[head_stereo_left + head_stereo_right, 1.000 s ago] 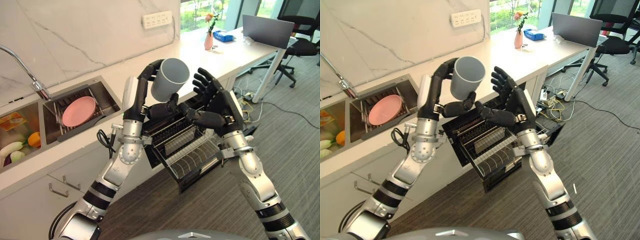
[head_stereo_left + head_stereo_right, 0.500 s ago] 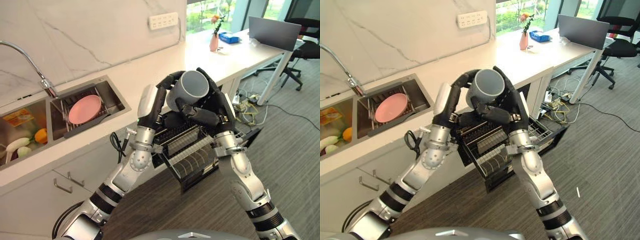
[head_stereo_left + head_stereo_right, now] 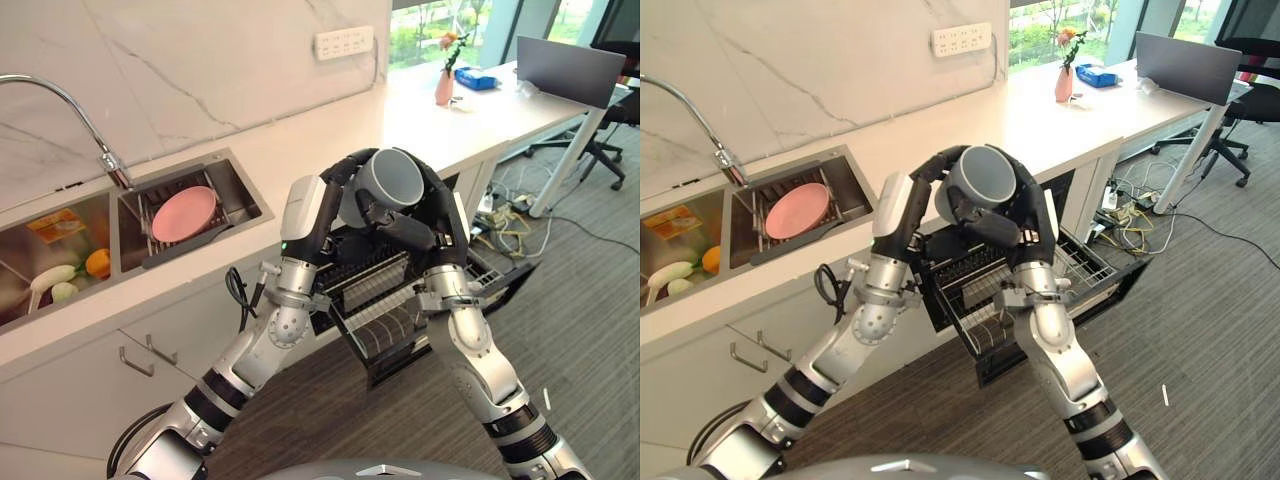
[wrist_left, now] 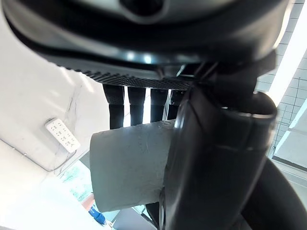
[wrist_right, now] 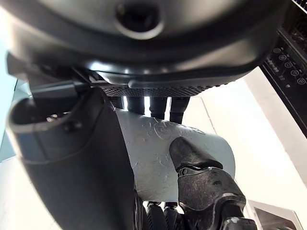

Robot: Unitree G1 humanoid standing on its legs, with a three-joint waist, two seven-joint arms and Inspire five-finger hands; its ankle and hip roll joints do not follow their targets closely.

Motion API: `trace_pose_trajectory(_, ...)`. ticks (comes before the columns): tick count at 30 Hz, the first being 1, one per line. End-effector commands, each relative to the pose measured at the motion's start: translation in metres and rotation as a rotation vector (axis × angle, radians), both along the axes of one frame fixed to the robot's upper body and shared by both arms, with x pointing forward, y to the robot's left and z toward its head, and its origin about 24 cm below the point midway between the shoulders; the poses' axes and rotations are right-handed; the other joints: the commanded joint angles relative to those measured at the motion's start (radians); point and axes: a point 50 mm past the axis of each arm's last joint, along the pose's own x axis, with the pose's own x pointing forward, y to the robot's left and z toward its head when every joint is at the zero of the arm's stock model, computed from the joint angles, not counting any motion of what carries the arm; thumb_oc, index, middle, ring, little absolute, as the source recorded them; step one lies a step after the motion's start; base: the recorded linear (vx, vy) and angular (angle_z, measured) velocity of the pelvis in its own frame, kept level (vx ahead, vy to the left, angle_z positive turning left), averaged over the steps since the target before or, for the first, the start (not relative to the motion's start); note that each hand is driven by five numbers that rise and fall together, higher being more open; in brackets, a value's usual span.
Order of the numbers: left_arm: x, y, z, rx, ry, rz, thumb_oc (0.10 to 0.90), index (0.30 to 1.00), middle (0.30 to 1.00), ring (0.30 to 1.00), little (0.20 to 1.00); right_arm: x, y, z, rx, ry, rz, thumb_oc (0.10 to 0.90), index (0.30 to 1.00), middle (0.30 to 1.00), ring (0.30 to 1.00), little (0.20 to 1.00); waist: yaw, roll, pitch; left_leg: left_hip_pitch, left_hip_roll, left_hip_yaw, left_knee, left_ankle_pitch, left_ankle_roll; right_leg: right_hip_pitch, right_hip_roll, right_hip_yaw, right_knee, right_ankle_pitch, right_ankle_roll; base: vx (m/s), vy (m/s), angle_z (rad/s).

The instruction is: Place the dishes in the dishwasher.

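Grey cup point(image 3: 392, 178) gripped between curled fingers of left hand point(image 3: 352, 172) and right hand point(image 3: 432, 203), seemingly empty, dishwasher rack point(image 3: 385, 300) below the fingers, pink plate point(image 3: 184, 213) in sink point(image 3: 245, 204)

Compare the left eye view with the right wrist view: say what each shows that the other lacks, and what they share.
Left eye view alone: the pink plate in the sink, the faucet, the open dishwasher rack below the hands, and the vase on the counter.

Right wrist view alone: a close look along the right hand, its fingers curled round the cup.

Both: the grey cup, gripped by the left hand and the right hand.
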Motion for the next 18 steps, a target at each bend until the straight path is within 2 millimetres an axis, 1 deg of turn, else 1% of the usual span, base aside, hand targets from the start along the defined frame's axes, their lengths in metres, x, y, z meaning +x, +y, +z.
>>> trace_pose_trajectory(1,-0.002,-0.025,0.016,0.094,-0.145,-0.127,0.400,0.300,0.300,0.300,0.300,-0.004,0.031,0.082,0.069,-0.419,0.120,0.400,0.300,0.300,0.300,0.300,0.006,-0.054,-0.024,0.063,0.023,-0.024,0.010,-0.035,-0.067,-0.057,0.017,-0.030,0.030,-0.001,0.021,0.00,0.000,0.00)
trace_pose_trajectory(2,-0.002,-0.023,0.014,0.091,-0.136,-0.123,0.400,0.300,0.300,0.300,0.300,-0.004,0.029,0.081,0.070,-0.418,0.111,0.400,0.300,0.300,0.300,0.300,0.007,-0.054,-0.024,0.063,0.023,-0.026,0.010,-0.035,-0.067,-0.056,0.017,-0.030,0.030,-0.001,0.020,0.00,0.000,0.00)
trace_pose_trajectory(3,-0.002,-0.019,0.010,0.079,-0.107,-0.109,0.800,0.900,0.900,0.900,0.900,-0.004,0.023,0.081,0.063,-0.421,0.076,0.400,0.300,0.300,0.300,0.300,0.009,-0.053,-0.022,0.062,0.024,-0.028,0.009,-0.035,-0.067,-0.055,0.017,-0.034,0.029,-0.002,0.019,0.00,-0.012,0.03)
trace_pose_trajectory(5,-0.002,-0.012,0.002,0.070,-0.068,-0.083,0.800,0.900,0.900,0.900,0.900,-0.004,0.015,0.081,0.050,-0.429,0.014,0.400,0.300,0.300,0.300,0.300,0.010,-0.053,-0.022,0.062,0.023,-0.032,0.009,-0.035,-0.067,-0.054,0.016,-0.038,0.028,-0.001,0.020,0.01,-0.010,0.06)
trace_pose_trajectory(7,-0.002,0.005,-0.008,0.051,-0.027,-0.013,0.800,0.900,0.900,0.900,0.900,-0.006,-0.006,0.086,-0.093,-0.507,-0.196,0.400,0.300,0.300,0.300,0.300,0.014,-0.050,-0.022,0.061,0.022,-0.036,0.009,-0.035,-0.066,-0.052,0.017,-0.043,0.027,-0.001,0.021,0.03,-0.007,0.06)
trace_pose_trajectory(8,-0.002,0.005,-0.008,0.051,-0.027,-0.013,0.800,0.900,0.900,0.900,0.900,-0.006,-0.006,0.086,-0.093,-0.507,-0.196,0.400,0.300,0.300,0.300,0.300,0.014,-0.050,-0.022,0.061,0.022,-0.036,0.009,-0.035,-0.066,-0.052,0.017,-0.043,0.027,-0.001,0.021,0.02,-0.003,0.07)
trace_pose_trajectory(9,-0.003,0.009,-0.010,0.040,-0.022,0.004,0.800,0.900,0.900,0.900,0.900,-0.006,-0.011,0.087,-0.121,-0.519,-0.247,0.400,0.300,0.300,0.300,0.300,0.016,-0.050,-0.021,0.061,0.022,-0.038,0.009,-0.035,-0.066,-0.052,0.017,-0.045,0.027,-0.001,0.021,0.01,0.001,0.06)
trace_pose_trajectory(10,-0.004,0.027,-0.019,0.012,0.007,0.084,0.800,0.900,0.900,0.900,0.900,-0.004,-0.022,0.087,-0.162,-0.532,-0.362,0.400,0.300,0.300,0.300,0.300,0.026,-0.048,-0.018,0.059,0.021,-0.044,0.010,-0.034,-0.066,-0.051,0.016,-0.050,0.026,-0.002,0.021,0.01,-0.003,0.07)
trace_pose_trajectory(11,-0.006,0.033,-0.023,0.004,0.022,0.110,0.800,0.900,0.900,0.900,0.900,-0.002,-0.025,0.085,-0.156,-0.518,-0.368,0.400,0.300,0.300,0.300,0.300,0.030,-0.048,-0.016,0.057,0.021,-0.047,0.010,-0.033,-0.066,-0.051,0.015,-0.052,0.027,-0.002,0.021,0.01,-0.005,0.04)
trace_pose_trajectory(13,-0.010,0.051,-0.037,-0.014,0.089,0.191,0.800,0.900,0.900,0.900,0.900,0.000,-0.031,0.082,-0.154,-0.491,-0.382,0.400,0.300,0.300,0.300,0.300,0.039,-0.049,-0.012,0.052,0.020,-0.056,0.010,-0.031,-0.066,-0.052,0.015,-0.058,0.028,-0.004,0.020,0.00,-0.009,0.09)
trace_pose_trajectory(14,-0.010,0.051,-0.037,-0.014,0.089,0.191,0.800,0.900,0.900,0.900,0.900,0.000,-0.031,0.082,-0.154,-0.491,-0.382,0.400,0.300,0.300,0.300,0.300,0.039,-0.049,-0.012,0.052,0.020,-0.056,0.010,-0.031,-0.066,-0.052,0.015,-0.058,0.028,-0.004,0.020,0.01,-0.008,0.12)
trace_pose_trajectory(15,-0.012,0.059,-0.044,-0.017,0.119,0.221,0.800,0.900,0.900,0.900,0.900,0.000,-0.033,0.081,-0.162,-0.487,-0.384,0.400,0.300,0.300,0.300,0.300,0.044,-0.049,-0.011,0.049,0.020,-0.059,0.010,-0.030,-0.066,-0.053,0.014,-0.061,0.030,-0.004,0.020,0.00,-0.011,0.13)
trace_pose_trajectory(16,-0.016,0.074,-0.058,0.002,0.180,0.283,0.800,0.900,0.900,0.900,0.900,0.002,-0.038,0.080,-0.211,-0.485,-0.384,0.400,0.300,0.300,0.300,0.300,0.056,-0.050,-0.006,0.041,0.017,-0.067,0.011,-0.028,-0.066,-0.057,0.013,-0.068,0.034,-0.004,0.018,-0.01,-0.017,0.17)
trace_pose_trajectory(18,-0.021,0.088,-0.070,0.043,0.229,0.333,0.800,0.900,0.900,0.900,0.900,0.010,-0.043,0.072,-0.321,-0.440,-0.376,0.400,0.300,0.300,0.300,0.300,0.072,-0.054,0.005,0.026,0.017,-0.080,0.013,-0.024,-0.068,-0.063,0.010,-0.079,0.037,-0.004,0.017,-0.03,-0.021,0.18)
